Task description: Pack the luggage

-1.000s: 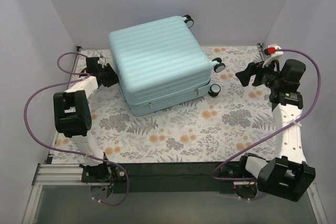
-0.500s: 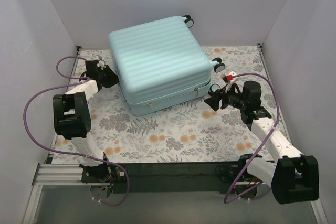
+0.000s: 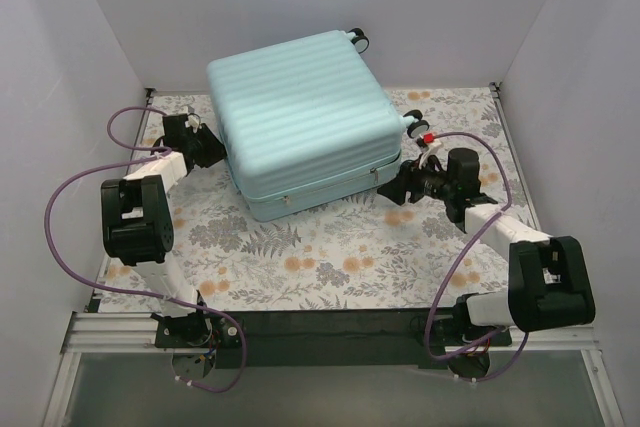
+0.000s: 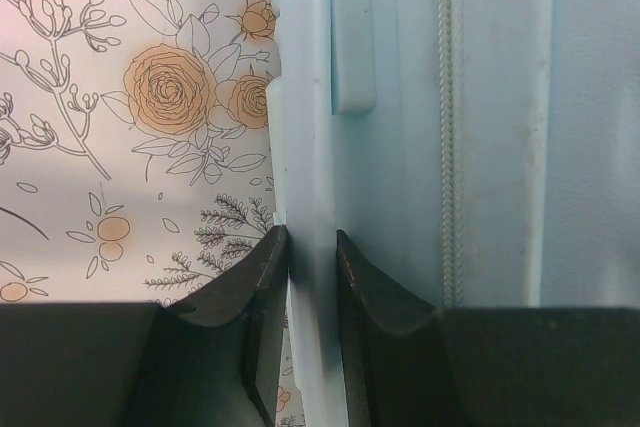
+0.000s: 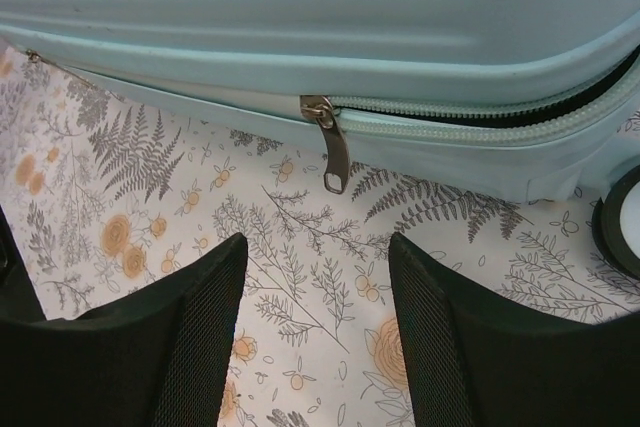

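Note:
The luggage [image 3: 300, 112] is a big pale mint ribbed suitcase lying flat and closed at the back middle of the table. My left gripper [image 3: 214, 145] is at its left side; in the left wrist view its jaws [image 4: 312, 247] are shut on the luggage's handle [image 4: 480, 147]. My right gripper [image 3: 393, 187] is low at the near right corner, open and empty. In the right wrist view [image 5: 318, 247] it faces the luggage [image 5: 300, 7], with a metal zip pull [image 5: 333, 155] hanging just beyond the fingertips. The zip is partly open to the right of the pull.
The table carries a floral cloth [image 3: 330, 247]. Black wheels stick out on the luggage's right side [image 3: 417, 128] and at the back [image 3: 358, 40]; one wheel [image 5: 625, 217] is at the right edge of the right wrist view. White walls enclose the left, back and right.
My right arm has swung from high at the far right down and leftward to the luggage's near right corner. The left arm and the luggage have not moved.

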